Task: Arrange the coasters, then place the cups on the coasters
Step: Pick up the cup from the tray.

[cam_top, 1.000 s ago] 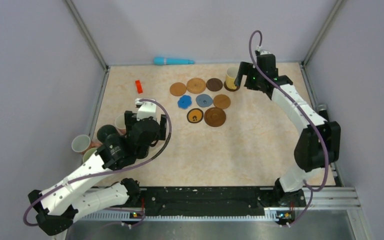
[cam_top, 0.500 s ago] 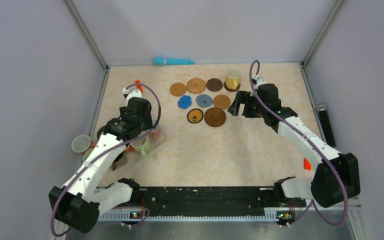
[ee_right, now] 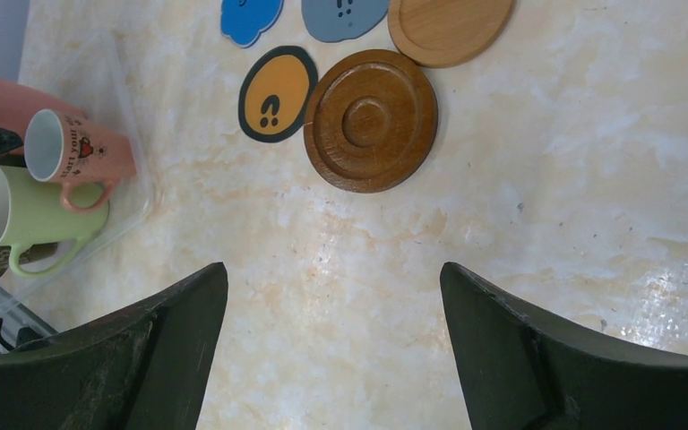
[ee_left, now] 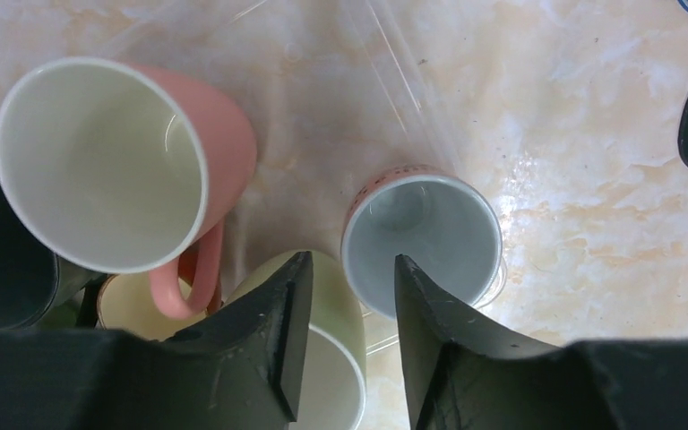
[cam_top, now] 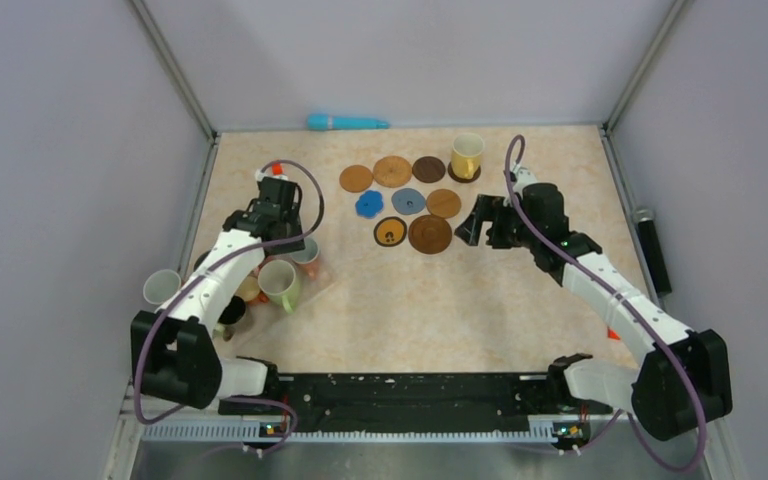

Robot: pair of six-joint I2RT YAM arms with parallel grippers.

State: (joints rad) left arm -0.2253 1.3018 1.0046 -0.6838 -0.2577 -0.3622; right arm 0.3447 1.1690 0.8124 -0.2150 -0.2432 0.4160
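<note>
Several coasters (cam_top: 392, 171) lie in a cluster at mid table, among them a blue scalloped one (cam_top: 368, 204) and a black-rimmed one (ee_right: 276, 93). A yellow cup (cam_top: 467, 156) stands on a dark coaster at the back. More cups lie bunched at the left: pink (ee_left: 98, 161), pale green (ee_left: 345, 358) and a patterned pink one (ee_left: 421, 242). My left gripper (ee_left: 351, 258) hovers over them, half open, its fingers astride the patterned cup's near rim without clamping it. My right gripper (ee_right: 333, 278) is open over bare table, just right of the big brown coaster (ee_right: 371, 120).
The cups lie in a clear plastic tray (ee_right: 130, 224) by the left wall. A teal object (cam_top: 347, 122) lies at the back edge. A red block (cam_top: 276, 167) sits behind my left wrist, another (cam_top: 612, 332) under my right arm. A black microphone (cam_top: 650, 245) lies along the right edge.
My left arm came down toward the cups and its jaws narrowed. My right arm left the yellow cup and drew back to the table's middle, still open.
</note>
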